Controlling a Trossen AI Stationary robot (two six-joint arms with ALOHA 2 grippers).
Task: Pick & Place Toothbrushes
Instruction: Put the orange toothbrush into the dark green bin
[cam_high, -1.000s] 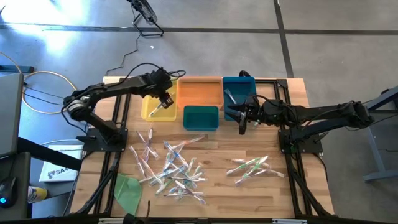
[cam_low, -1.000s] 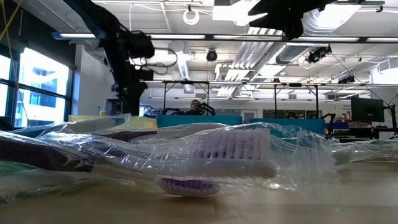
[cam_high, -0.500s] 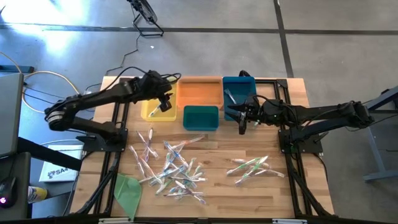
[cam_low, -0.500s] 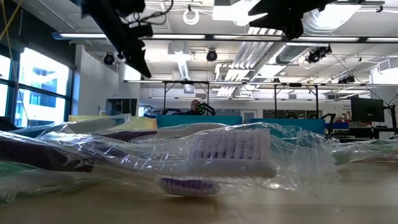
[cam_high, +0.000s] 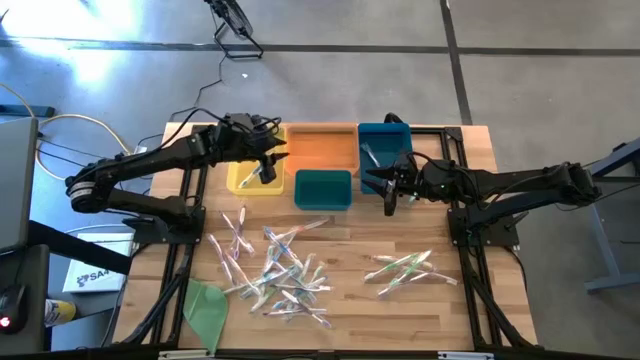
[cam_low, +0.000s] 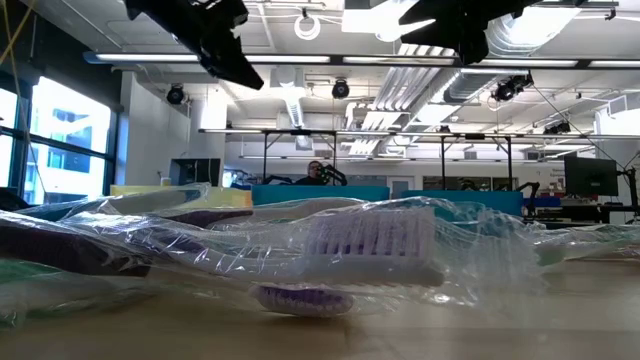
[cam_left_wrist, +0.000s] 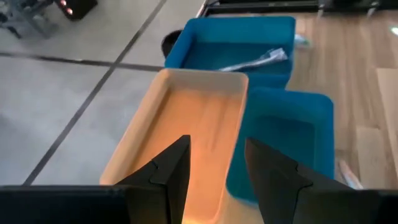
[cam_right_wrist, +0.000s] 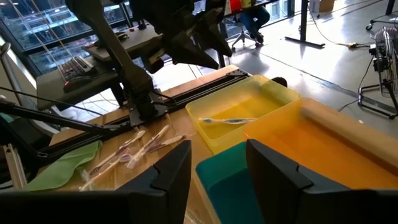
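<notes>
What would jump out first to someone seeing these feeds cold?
Probably the big scatter of wrapped toothbrushes on the table's near half, with a smaller heap toward the right. Behind them sit four bins in a cluster, yellow, orange, blue and teal, with both arms reaching in above them.

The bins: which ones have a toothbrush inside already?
The yellow bin and the blue bin each hold one toothbrush. The orange bin and teal bin look empty.
</notes>
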